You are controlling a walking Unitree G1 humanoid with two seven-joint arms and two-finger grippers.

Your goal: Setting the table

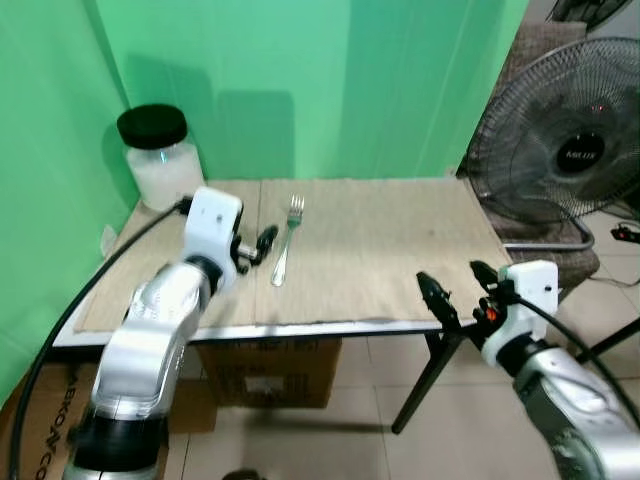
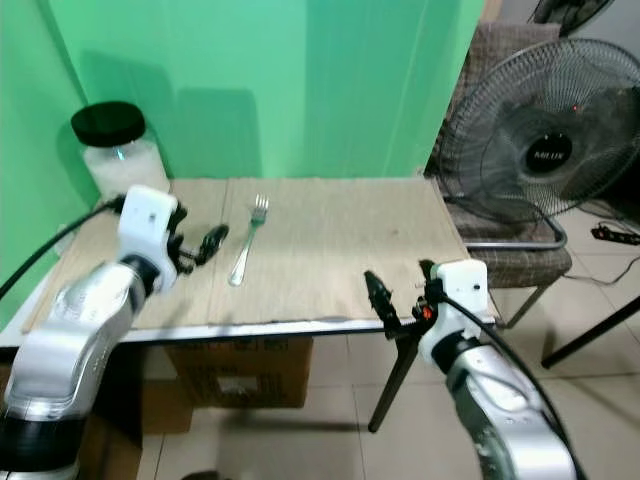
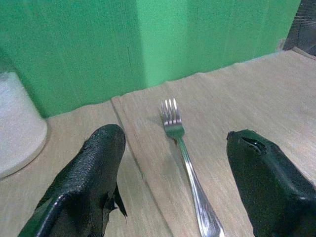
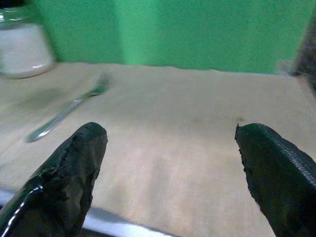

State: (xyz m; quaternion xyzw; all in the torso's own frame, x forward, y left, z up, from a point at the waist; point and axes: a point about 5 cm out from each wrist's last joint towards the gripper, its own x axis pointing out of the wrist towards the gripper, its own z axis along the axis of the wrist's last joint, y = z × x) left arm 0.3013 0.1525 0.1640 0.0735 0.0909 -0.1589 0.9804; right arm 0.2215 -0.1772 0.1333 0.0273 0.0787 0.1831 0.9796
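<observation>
Green-walled table (image 1: 400, 322), left gripper (image 1: 262, 243) spread empty beside fork (image 1: 286, 240), right gripper (image 1: 461, 290) agape, seemingly off the edge.

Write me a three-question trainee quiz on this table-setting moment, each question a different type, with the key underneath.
1. True or false: the left gripper is shut on the fork.
2. Multiple choice: the jar with the black lid stands at A) the table's far left corner, B) the far right corner, C) the floor by the fan.
3. Fill in: the right gripper, fingers open, hovers at the table's near ____ corner.

Key
1. False: its fingers are open, with the fork lying flat on the mat just beyond them.
2. A
3. right
</observation>
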